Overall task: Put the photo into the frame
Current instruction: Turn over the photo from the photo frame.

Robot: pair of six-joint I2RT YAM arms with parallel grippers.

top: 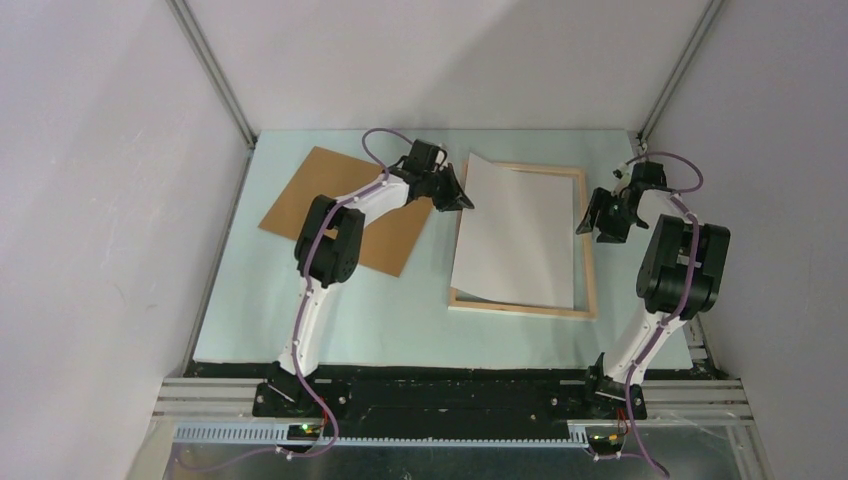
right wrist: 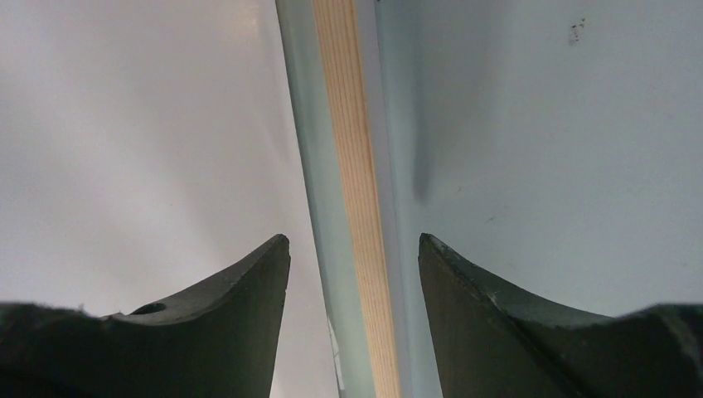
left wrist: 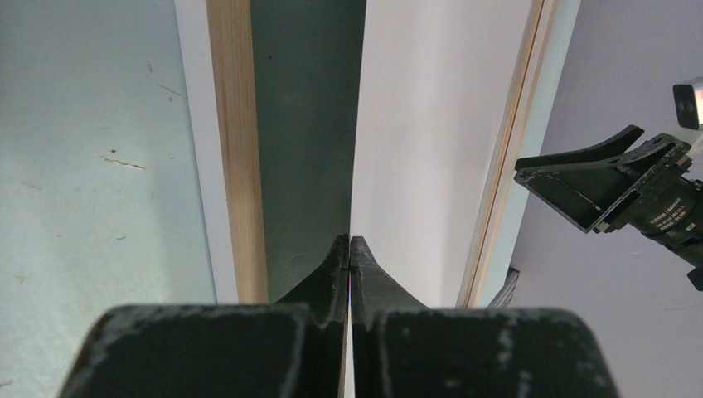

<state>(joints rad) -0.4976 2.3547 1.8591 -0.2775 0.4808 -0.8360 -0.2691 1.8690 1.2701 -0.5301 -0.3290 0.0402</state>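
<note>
The left claw (left wrist: 349, 245) is pressing its fingers together on the left edge of the photo (left wrist: 431, 124), pinching it and holding that edge slightly off the frame (left wrist: 236, 149). From the top view, the photo (top: 515, 230) is lying plain white side up across the frame (top: 590, 250), slightly skewed. Its left side is covering the left rail, and its right edge is sitting just inside the right rail. At 9 o'clock from this claw, a brown board (top: 320, 190) is lying flat on the tabletop (top: 340, 320).

The right claw (right wrist: 354, 240) is standing spread, its fingers (right wrist: 249, 282) straddling the frame's pale wood rail (right wrist: 356, 166) without visibly touching it. It is hovering at 3 o'clock from the frame.
</note>
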